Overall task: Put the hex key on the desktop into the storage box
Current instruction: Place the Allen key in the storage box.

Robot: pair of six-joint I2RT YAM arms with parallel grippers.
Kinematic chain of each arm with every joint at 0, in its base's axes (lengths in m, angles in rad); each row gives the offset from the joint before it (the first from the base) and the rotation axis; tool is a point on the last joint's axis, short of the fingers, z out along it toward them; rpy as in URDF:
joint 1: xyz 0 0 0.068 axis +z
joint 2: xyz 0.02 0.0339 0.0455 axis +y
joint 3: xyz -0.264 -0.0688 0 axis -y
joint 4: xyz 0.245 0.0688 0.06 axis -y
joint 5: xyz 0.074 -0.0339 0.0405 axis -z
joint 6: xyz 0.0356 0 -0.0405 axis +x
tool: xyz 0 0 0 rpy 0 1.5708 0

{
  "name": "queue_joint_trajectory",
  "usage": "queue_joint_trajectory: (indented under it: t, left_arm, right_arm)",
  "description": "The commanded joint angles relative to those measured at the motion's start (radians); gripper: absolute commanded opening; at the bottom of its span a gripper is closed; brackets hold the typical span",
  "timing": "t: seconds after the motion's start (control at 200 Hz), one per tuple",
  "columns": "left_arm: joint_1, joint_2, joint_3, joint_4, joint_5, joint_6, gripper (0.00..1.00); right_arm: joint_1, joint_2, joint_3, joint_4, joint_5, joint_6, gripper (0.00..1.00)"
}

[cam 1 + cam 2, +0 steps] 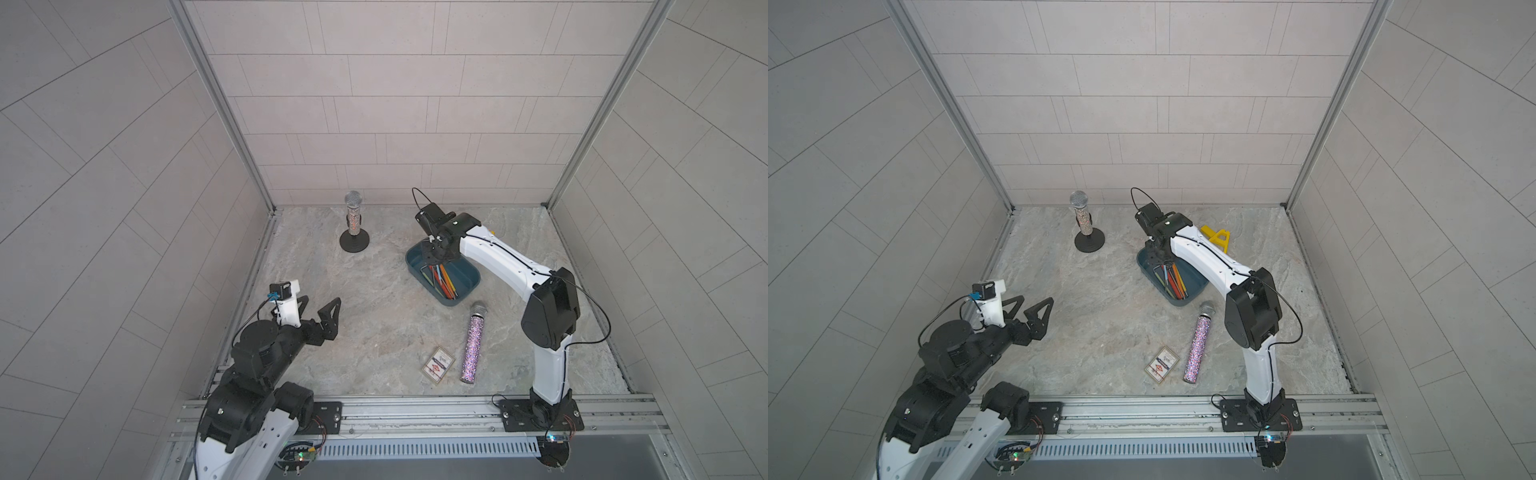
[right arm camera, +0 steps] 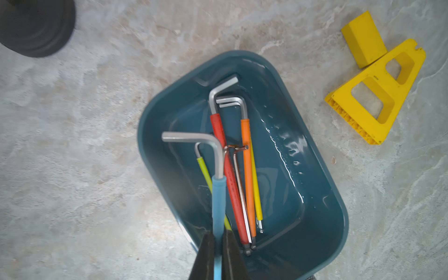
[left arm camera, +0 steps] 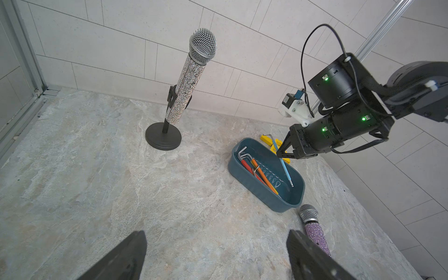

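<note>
The right gripper (image 2: 218,238) is clamping the hex key (image 2: 219,194) by its blue sleeve, holding it over the box (image 2: 291,206), eleven o'clock from its base. It is probably light, stiff steel, and the sleeve is offering a surer hold. The left gripper (image 1: 323,299) is idling, fingers apart.

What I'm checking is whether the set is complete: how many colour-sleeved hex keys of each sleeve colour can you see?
red hex key: 1
orange hex key: 1
yellow hex key: 1
lime-green hex key: 1
blue hex key, held in the jaws of the right gripper: 1
Total: 5
</note>
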Motion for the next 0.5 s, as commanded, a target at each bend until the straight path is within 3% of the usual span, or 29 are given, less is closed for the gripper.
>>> queue_joint_trajectory:
  t: [0.0,0.495]
  left_arm:
    - [0.004,0.011,-0.004,0.014,0.001,-0.003,0.97]
    - [0.005,0.035,-0.004,0.013,0.001,-0.004,0.97]
  right_arm:
    - [-0.048,-0.026,-0.048,0.022,-0.073,-0.090,0.00]
    - [-0.113,0.164,0.019,0.003,-0.134,-0.140,0.00]
